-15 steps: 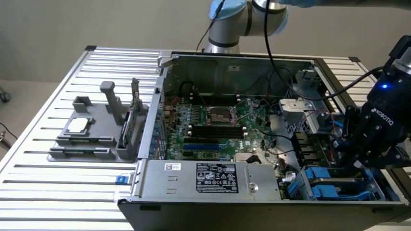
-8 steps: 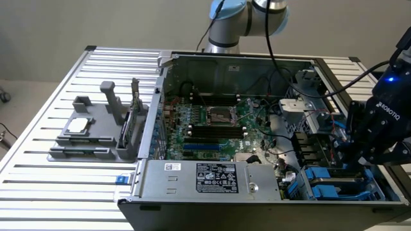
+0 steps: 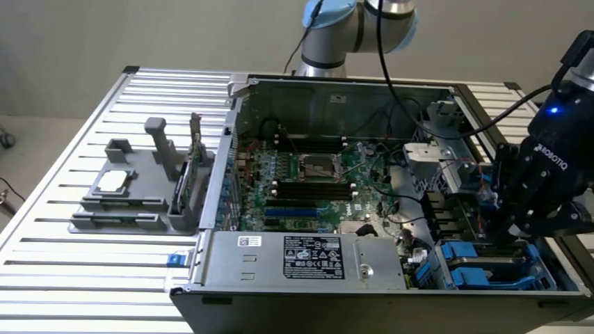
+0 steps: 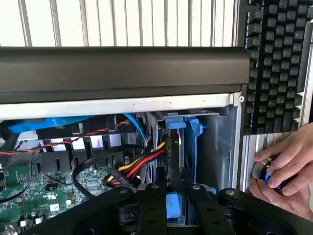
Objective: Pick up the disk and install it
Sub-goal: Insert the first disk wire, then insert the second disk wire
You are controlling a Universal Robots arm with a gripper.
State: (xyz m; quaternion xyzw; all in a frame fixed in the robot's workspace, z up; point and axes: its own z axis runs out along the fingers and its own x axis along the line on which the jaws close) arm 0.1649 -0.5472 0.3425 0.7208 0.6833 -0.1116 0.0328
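The disk (image 4: 190, 147) stands on edge in the drive bay (image 3: 492, 268) at the front corner of the open computer case, on the exterior view's right. Its blue carrier frame and dark metal edge face the wrist camera. My black gripper (image 4: 175, 190) is straight over the disk's edge, and a piece of the blue carrier shows inside it. In the exterior view the gripper (image 3: 508, 240) reaches down into that same corner of the case. Red, yellow and black cables run beside the disk.
The labelled power supply box (image 3: 311, 257) lies along the case's front, with the motherboard (image 3: 316, 174) behind it. A grey parts fixture (image 3: 130, 188) stands on the slatted table at the exterior view's left. A person's hand (image 4: 288, 166) rests on a round knob beside a black keyboard (image 4: 279, 63).
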